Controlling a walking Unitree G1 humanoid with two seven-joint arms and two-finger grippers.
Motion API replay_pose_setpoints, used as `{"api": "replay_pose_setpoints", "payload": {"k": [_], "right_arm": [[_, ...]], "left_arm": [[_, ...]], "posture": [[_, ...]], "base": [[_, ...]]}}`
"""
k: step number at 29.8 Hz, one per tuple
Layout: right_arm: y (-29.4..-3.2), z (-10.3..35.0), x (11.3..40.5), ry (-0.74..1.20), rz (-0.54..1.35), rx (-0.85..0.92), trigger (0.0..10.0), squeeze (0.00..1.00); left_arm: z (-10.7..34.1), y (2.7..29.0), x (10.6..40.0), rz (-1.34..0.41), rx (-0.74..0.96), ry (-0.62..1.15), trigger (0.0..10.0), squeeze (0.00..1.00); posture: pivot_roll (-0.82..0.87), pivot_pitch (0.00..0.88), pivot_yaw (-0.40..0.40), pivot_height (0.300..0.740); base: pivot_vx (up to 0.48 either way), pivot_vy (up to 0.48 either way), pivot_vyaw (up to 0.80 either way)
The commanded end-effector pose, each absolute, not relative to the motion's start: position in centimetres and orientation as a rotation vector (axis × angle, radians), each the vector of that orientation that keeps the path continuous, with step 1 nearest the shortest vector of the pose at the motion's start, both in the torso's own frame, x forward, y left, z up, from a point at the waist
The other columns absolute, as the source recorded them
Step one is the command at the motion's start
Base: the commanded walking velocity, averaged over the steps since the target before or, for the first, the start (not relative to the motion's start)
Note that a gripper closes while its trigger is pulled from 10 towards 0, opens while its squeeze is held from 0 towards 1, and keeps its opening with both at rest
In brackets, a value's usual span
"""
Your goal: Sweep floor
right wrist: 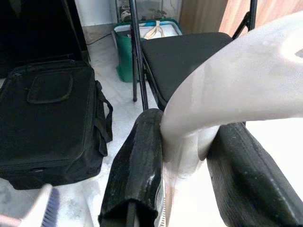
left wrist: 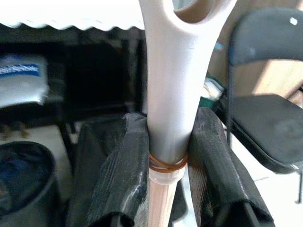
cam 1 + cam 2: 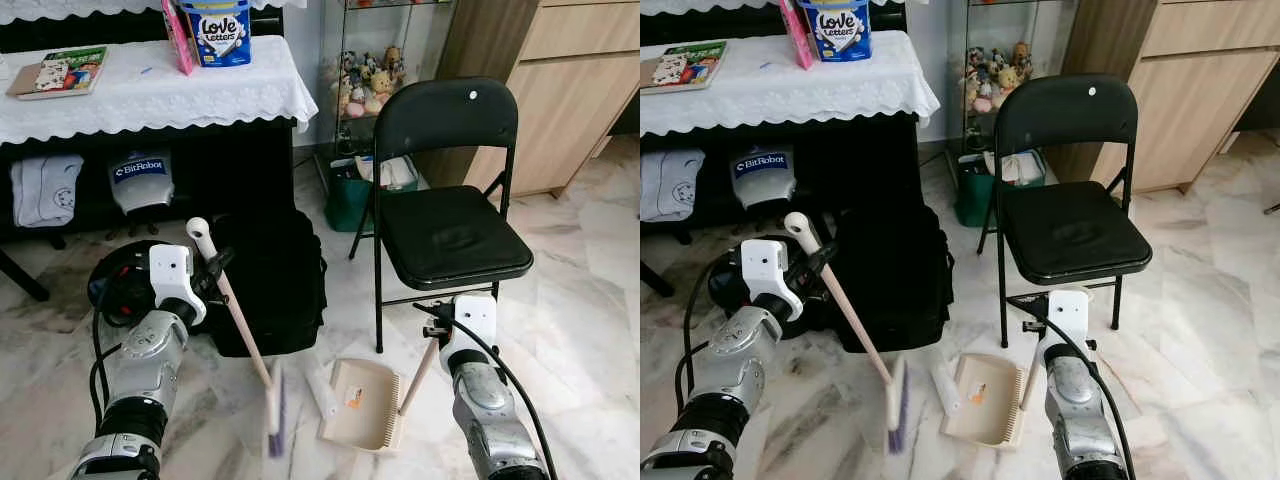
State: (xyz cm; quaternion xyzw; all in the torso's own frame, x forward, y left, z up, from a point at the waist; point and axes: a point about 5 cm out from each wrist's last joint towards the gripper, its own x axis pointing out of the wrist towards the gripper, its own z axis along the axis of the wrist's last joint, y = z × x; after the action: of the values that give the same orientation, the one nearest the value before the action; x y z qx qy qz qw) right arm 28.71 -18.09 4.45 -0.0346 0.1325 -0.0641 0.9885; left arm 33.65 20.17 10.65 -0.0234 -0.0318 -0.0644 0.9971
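Broom in your left, dustpan in your right, one white scrap lying between them.

Your left gripper is clamped tight on the pink-handled broom with the white hanging-loop cap, fingers squeezing just at the cap's collar. Its white-and-purple bristle head sits on the marble floor just left of the beige plastic dustpan. Between head and pan lies a small white roll of litter, touching the pan's edge. Your right gripper is closed on the dustpan's upright handle. Keep the pan's lip flat and steady, then draw the bristles low towards the pan. Left of the pan stands a black soft bag, behind it a black folding chair; don't snag either.
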Motion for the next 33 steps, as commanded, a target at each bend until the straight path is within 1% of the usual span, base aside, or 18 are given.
{"api": "replay_pose_setpoints", "payload": {"k": [1,4,11,12,18,21,23,28,31,33], "right_arm": [[-18.1,4.7,28.9,0.254,-0.131,-0.071,10.0,0.0],[-18.1,4.7,28.9,0.253,-0.132,-0.071,10.0,0.0],[-18.2,4.7,28.8,0.252,-0.138,-0.072,10.0,0.0],[-18.3,4.7,28.8,0.253,-0.139,-0.072,10.0,0.0],[-18.3,4.8,28.9,0.253,-0.136,-0.073,10.0,0.0],[-18.3,4.8,28.9,0.252,-0.137,-0.072,10.0,0.0],[-18.2,4.8,28.9,0.252,-0.138,-0.072,10.0,0.0],[-18.2,4.7,28.8,0.254,-0.138,-0.072,10.0,0.0],[-18.2,4.7,28.9,0.256,-0.137,-0.072,10.0,0.0],[-18.2,4.7,28.9,0.256,-0.135,-0.072,10.0,0.0]], "left_arm": [[11.0,19.7,34.0,-0.108,-0.047,-0.095,10.0,0.0],[10.4,19.4,33.9,-0.105,-0.069,-0.081,10.0,0.0],[8.2,18.5,33.6,-0.126,-0.157,0.022,10.0,0.0],[7.6,18.2,33.5,-0.138,-0.198,0.051,10.0,0.0],[6.7,17.3,33.3,-0.184,-0.314,0.099,10.0,0.0],[6.8,17.1,33.4,-0.209,-0.379,0.1,10.0,0.0],[6.9,17.1,33.4,-0.215,-0.392,0.097,10.0,0.0],[7.9,17.6,33.7,-0.278,-0.476,0.06,10.0,0.0],[8.9,18.1,33.8,-0.336,-0.494,0.033,10.0,0.0],[9.3,18.3,33.8,-0.354,-0.471,0.023,10.0,0.0]], "posture": [[-0.06,0.072,-0.013,0.74],[-0.07,0.075,-0.013,0.74],[-0.07,0.079,-0.013,0.74],[-0.07,0.079,-0.013,0.74],[-0.08,0.086,-0.016,0.74],[-0.08,0.088,-0.015,0.74],[-0.08,0.088,-0.015,0.74],[-0.08,0.088,-0.015,0.74],[-0.07,0.09,-0.017,0.74],[-0.06,0.09,-0.017,0.74]], "base": [[0.0,0.0,0.0],[0.0,0.0,0.0],[0.0,0.0,0.0],[0.0,0.0,0.0],[0.0,0.0,0.0],[0.0,0.0,0.0],[0.0,0.0,0.0],[0.0,0.0,0.0],[0.0,0.0,0.0],[0.0,0.0,0.0]]}}
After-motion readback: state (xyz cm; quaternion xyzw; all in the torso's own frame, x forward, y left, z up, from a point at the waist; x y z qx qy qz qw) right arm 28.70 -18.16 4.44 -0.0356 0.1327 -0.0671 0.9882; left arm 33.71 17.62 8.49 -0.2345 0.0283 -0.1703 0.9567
